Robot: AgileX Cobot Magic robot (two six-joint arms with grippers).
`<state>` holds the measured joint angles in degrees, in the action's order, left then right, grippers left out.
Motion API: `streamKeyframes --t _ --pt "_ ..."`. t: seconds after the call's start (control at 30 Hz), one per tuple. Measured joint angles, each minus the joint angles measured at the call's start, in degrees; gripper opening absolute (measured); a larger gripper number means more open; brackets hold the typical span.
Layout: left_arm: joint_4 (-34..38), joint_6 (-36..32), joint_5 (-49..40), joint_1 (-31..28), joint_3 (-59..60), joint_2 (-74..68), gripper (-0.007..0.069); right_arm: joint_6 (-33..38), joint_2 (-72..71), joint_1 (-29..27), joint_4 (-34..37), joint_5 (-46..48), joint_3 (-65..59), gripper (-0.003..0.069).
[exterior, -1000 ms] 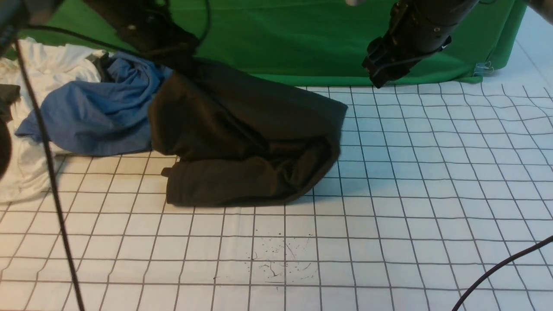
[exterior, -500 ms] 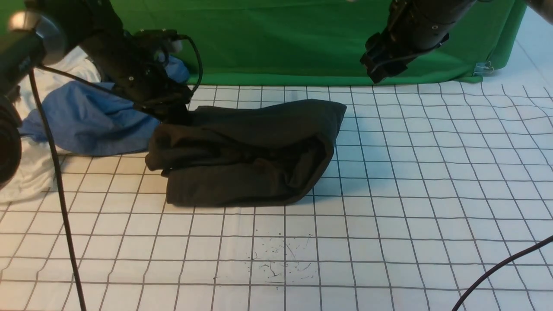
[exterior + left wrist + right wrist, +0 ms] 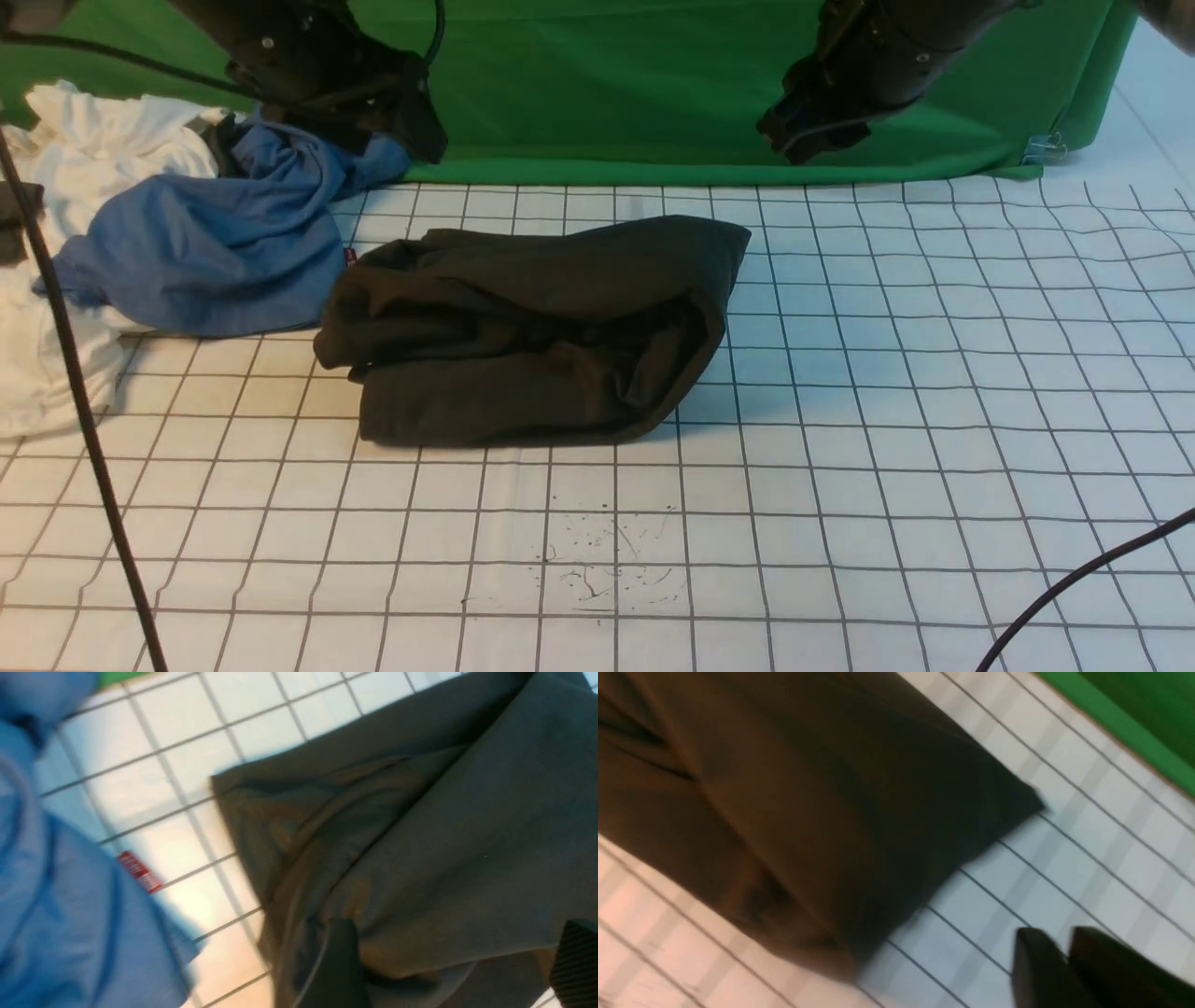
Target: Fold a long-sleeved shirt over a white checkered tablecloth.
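The long-sleeved shirt (image 3: 532, 327) lies as a dark, thick folded bundle on the white checkered tablecloth (image 3: 887, 420), left of centre. My left gripper (image 3: 420, 131) hangs above and behind the bundle's left end, apart from it. In the left wrist view its fingers (image 3: 343, 961) stand wide open over the shirt (image 3: 420, 835), holding nothing. My right gripper (image 3: 794, 140) hovers in front of the green backdrop, above and beyond the shirt's right corner. In the right wrist view its tips (image 3: 1057, 938) are drawn together over bare tablecloth (image 3: 1064, 835), next to the shirt's corner (image 3: 831, 788).
A blue garment (image 3: 205, 243) with a small red tag (image 3: 140, 872) and a white garment (image 3: 56, 280) are heaped at the left. A green backdrop cloth (image 3: 607, 84) closes the back. Black cables cross the left (image 3: 84, 420) and lower right (image 3: 1074, 588). Ink specks (image 3: 597, 551) mark the front.
The left gripper lowered the raised shirt layer onto the bundle and let go, then lifted away and back. The right gripper's fingers closed and it shifted slightly left.
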<state>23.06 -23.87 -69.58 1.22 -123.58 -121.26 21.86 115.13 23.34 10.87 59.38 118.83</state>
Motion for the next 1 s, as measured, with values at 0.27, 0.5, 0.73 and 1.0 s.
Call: streamKeyframes --t 0.27,0.5,0.73,1.0 --pt "-2.05 1.06 0.00 0.00 0.00 0.14 0.0198 1.67 8.65 2.25 10.20 -5.63 -0.05 0.0011" --pt "-1.38 0.62 0.00 0.00 0.00 0.14 0.0032 1.61 12.38 4.24 10.52 -4.70 -0.40 0.0011" --pt "-0.96 0.25 0.00 0.00 0.00 0.14 0.0012 -6.60 14.46 3.70 -3.05 2.78 -0.57 0.0011" --pt "1.99 -3.06 0.03 0.00 2.93 0.14 0.0012 -7.66 14.68 -0.87 -5.22 6.60 -5.50 0.0011"
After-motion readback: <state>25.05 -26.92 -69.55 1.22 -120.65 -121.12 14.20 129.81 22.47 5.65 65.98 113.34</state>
